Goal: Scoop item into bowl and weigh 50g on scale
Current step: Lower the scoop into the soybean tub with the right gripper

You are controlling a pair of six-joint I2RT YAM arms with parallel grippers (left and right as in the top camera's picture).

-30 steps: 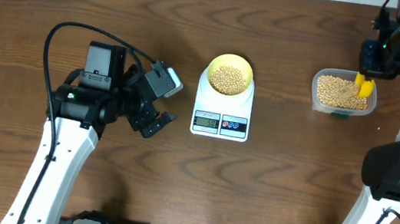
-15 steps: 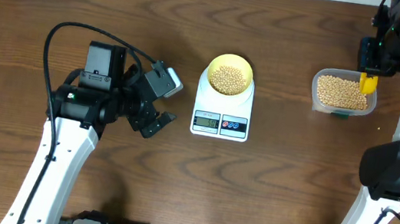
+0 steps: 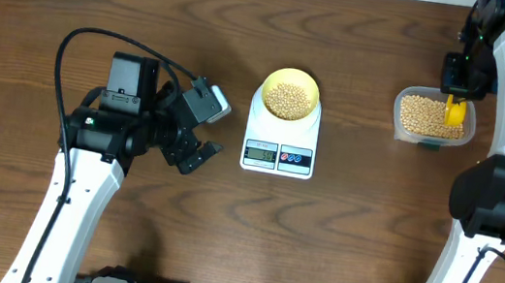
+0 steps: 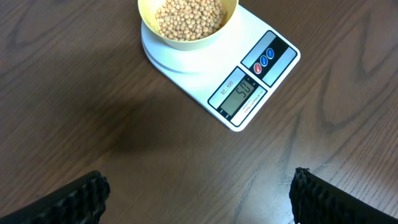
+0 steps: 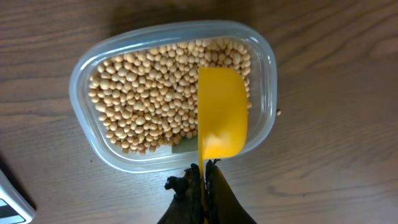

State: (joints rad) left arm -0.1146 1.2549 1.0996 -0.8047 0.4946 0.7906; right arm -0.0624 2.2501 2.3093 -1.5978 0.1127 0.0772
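The right gripper had its jaws closed tight on the handle of the yellow plastic long-handled scoop. The scoop head was over the right side of the clear rounded-rectangular plastic tub of small round tan beans. The left gripper had its jaws spread wide, gripping nothing, left of the flat white rectangular digital scale. The small round pale-yellow plastic bowl sat on the scale with more beans inside.

In the left wrist view the scale carries a grey display at 5 o'clock from the bowl, its digits reading 50. Small print along the display's edge looks like SF-400, barely legible. Overhead, the digits are small but also read 50
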